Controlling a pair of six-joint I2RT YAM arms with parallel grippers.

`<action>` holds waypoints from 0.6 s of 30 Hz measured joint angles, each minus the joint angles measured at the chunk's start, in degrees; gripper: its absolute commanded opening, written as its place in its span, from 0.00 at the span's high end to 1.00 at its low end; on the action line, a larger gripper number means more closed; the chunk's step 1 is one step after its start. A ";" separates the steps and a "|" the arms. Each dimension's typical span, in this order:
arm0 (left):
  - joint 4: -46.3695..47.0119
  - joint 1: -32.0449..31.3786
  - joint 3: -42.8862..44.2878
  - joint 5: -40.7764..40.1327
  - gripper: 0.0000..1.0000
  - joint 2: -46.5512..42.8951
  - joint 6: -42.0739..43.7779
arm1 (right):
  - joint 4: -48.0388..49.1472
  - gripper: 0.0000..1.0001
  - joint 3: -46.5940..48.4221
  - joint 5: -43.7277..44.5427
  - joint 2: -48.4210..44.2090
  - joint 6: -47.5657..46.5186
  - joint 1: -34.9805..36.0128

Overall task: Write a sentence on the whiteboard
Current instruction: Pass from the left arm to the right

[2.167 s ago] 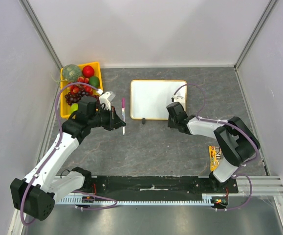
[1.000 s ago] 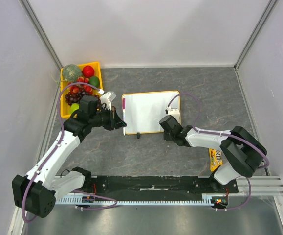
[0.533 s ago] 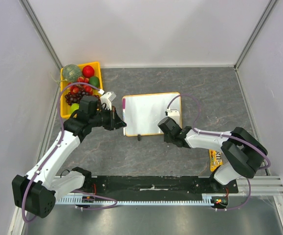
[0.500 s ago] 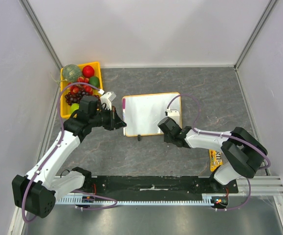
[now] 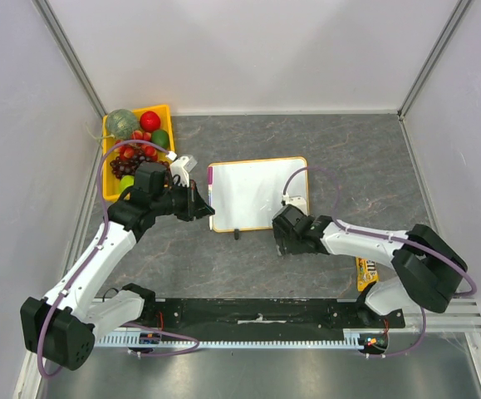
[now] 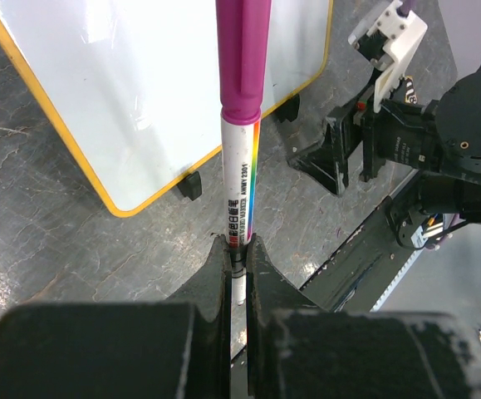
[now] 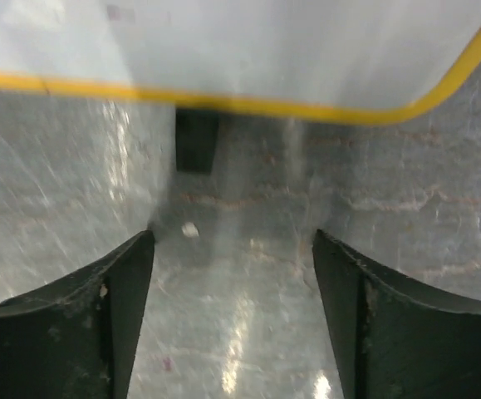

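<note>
Fingers (image 6: pixel 213 287) of the left gripper (image 6: pixel 238 270) are clamped on the white lower barrel of a marker (image 6: pixel 240 191). The marker's long axis runs straight up the left wrist frame, with its magenta cap at the top, over the whiteboard (image 6: pixel 140 91). In the top view the marker (image 5: pixel 209 179) shows as a thin pink line along the board's left short edge, running up-frame from the gripper.

The right gripper (image 7: pixel 232 324) is released. Its two dark fingers stand wide apart with only bare counter (image 7: pixel 240 249) between them. It points down at the counter just below the board's lower long edge, near the rounded lower right corner. A small black clip (image 7: pixel 197 141) sits on that edge, up-frame of the fingers and not touched by them.

The whiteboard (image 5: pixel 248 195) lies flat at the centre of the top view. Its long axis runs left to right, with the right end a touch higher in the frame, and its face is plain white inside the orange-tan frame. A second clip (image 5: pixel 237 233) juts from the lower edge, left of the right gripper.

Farther out, a yellow bin (image 5: pixel 170 116) of fruit sits at the upper left, and a yellow snack packet (image 5: pixel 363 270) lies at the lower right beside the right arm.
</note>
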 measured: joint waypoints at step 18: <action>2.64 0.00 -0.74 4.44 0.98 -1.27 0.00 | -3.72 0.02 5.75 -11.80 -16.48 -11.39 -0.11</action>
